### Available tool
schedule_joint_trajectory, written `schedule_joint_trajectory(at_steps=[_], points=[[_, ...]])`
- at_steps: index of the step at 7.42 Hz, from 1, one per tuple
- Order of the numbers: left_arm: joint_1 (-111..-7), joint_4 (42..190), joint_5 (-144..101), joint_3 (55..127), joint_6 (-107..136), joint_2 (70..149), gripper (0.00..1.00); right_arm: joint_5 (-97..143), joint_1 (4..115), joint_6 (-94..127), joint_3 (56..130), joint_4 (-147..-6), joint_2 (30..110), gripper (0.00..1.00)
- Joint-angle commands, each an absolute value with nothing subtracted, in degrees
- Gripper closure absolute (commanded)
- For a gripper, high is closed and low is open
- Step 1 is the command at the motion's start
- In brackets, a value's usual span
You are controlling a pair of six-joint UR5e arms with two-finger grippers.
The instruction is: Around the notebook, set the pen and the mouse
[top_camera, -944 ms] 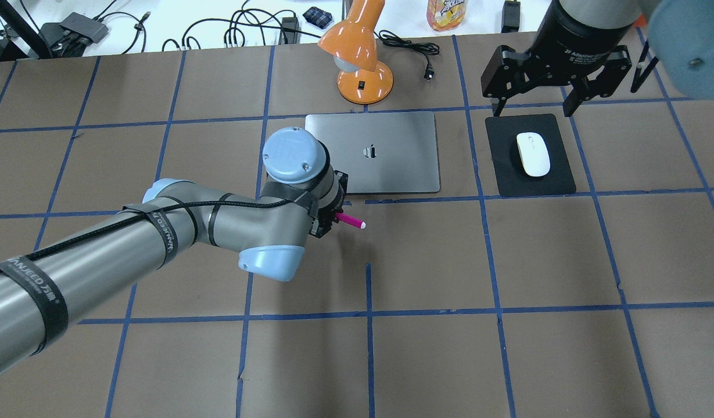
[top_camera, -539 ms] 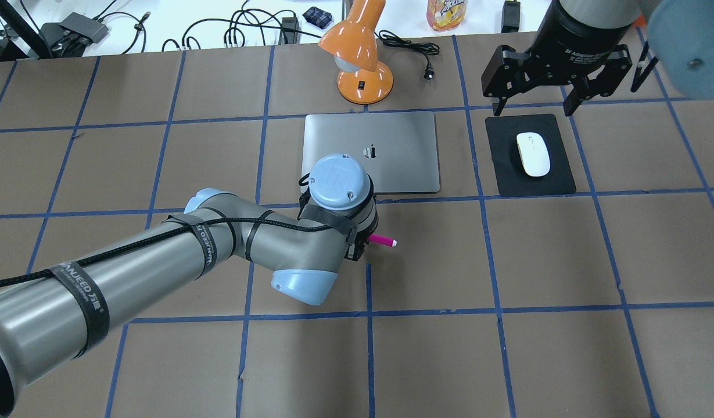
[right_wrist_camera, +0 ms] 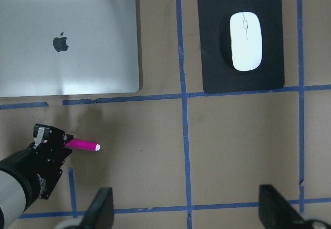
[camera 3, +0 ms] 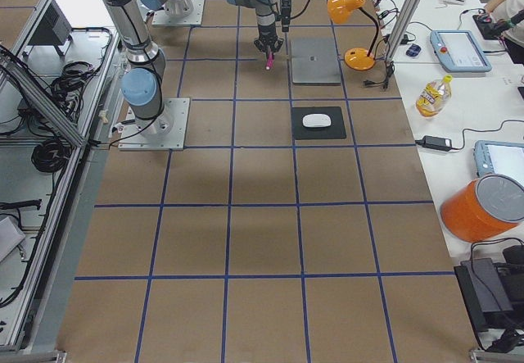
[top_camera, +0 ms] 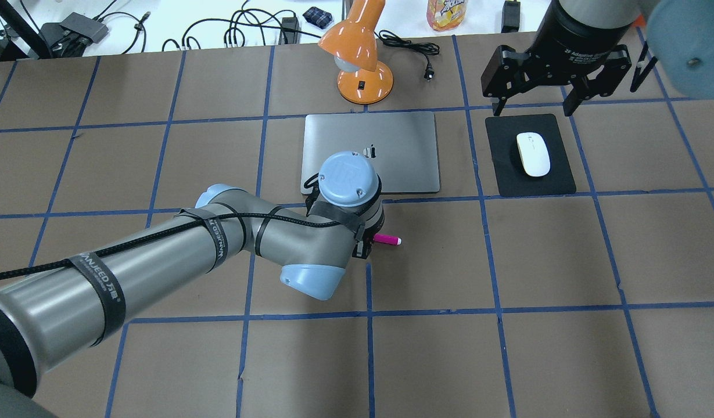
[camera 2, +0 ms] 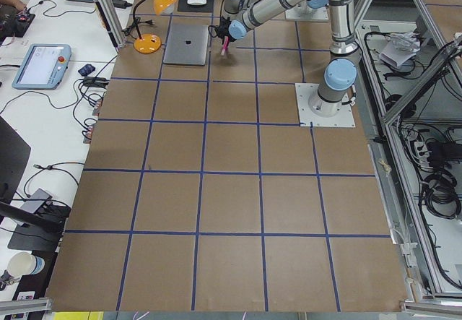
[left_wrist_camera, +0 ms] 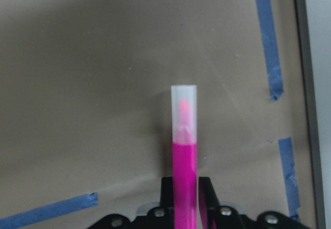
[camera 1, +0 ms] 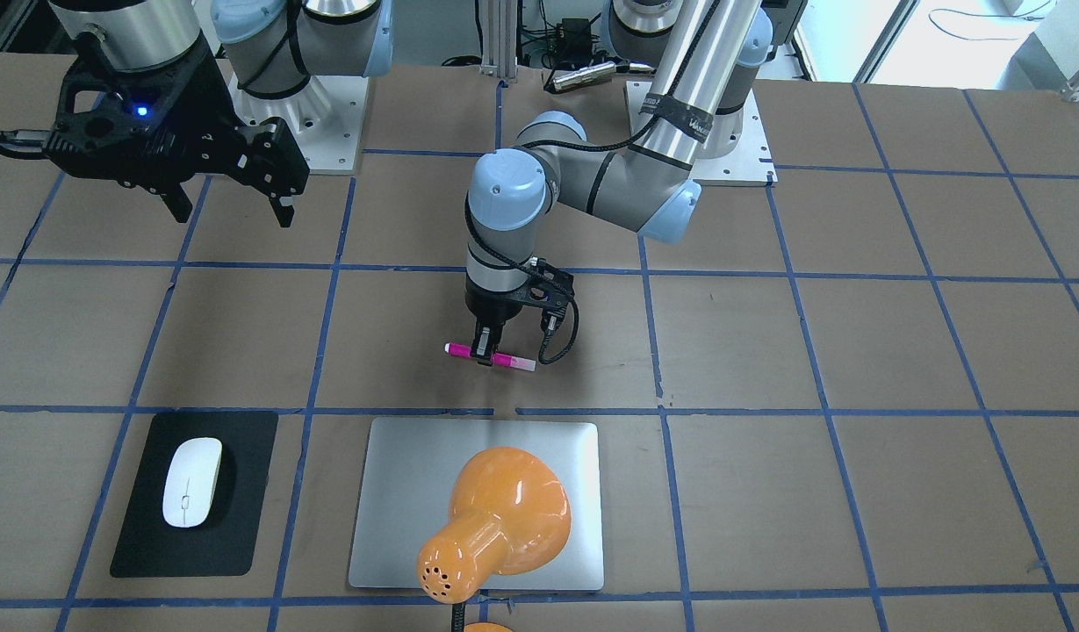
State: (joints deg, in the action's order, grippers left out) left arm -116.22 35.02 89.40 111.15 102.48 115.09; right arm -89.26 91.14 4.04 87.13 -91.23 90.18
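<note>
The magenta pen point(top_camera: 387, 238) lies level in my left gripper point(camera 1: 485, 351), which is opening around its middle, low over the brown table just in front of the notebook's near edge. The wrist view shows the pen point(left_wrist_camera: 184, 162) with its clear tip pointing away. The silver notebook point(top_camera: 403, 139) lies flat at the table's centre, partly under my left wrist. The white mouse point(top_camera: 533, 154) rests on a black mat point(top_camera: 508, 174) to the notebook's right. My right gripper point(top_camera: 534, 101) hangs open high above the mat's far edge, holding nothing.
An orange desk lamp point(top_camera: 357, 58) stands just behind the notebook, its cord trailing right. Cables, a bottle and devices lie on the white bench beyond the table. Blue tape lines grid the brown surface.
My left arm has carried the pen to the right and nearer the robot, along the notebook's near edge. The right gripper and mouse have not moved.
</note>
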Motion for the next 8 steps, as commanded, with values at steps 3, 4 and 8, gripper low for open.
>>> schedule_joint_trajectory(at_steps=[3, 4, 8], points=[[-114.4, 35.2, 89.3, 110.7, 80.9, 112.3, 0.00, -89.3, 91.1, 4.0, 87.2, -91.2, 90.2, 0.00], [-111.4, 36.1, 89.2, 110.4, 75.6, 111.1, 0.00, -89.3, 91.1, 4.0, 87.2, -91.2, 90.2, 0.00], [-99.9, 48.6, 89.5, 109.2, 42.6, 103.2, 0.00, -89.3, 91.1, 4.0, 87.2, -91.3, 90.1, 0.00]])
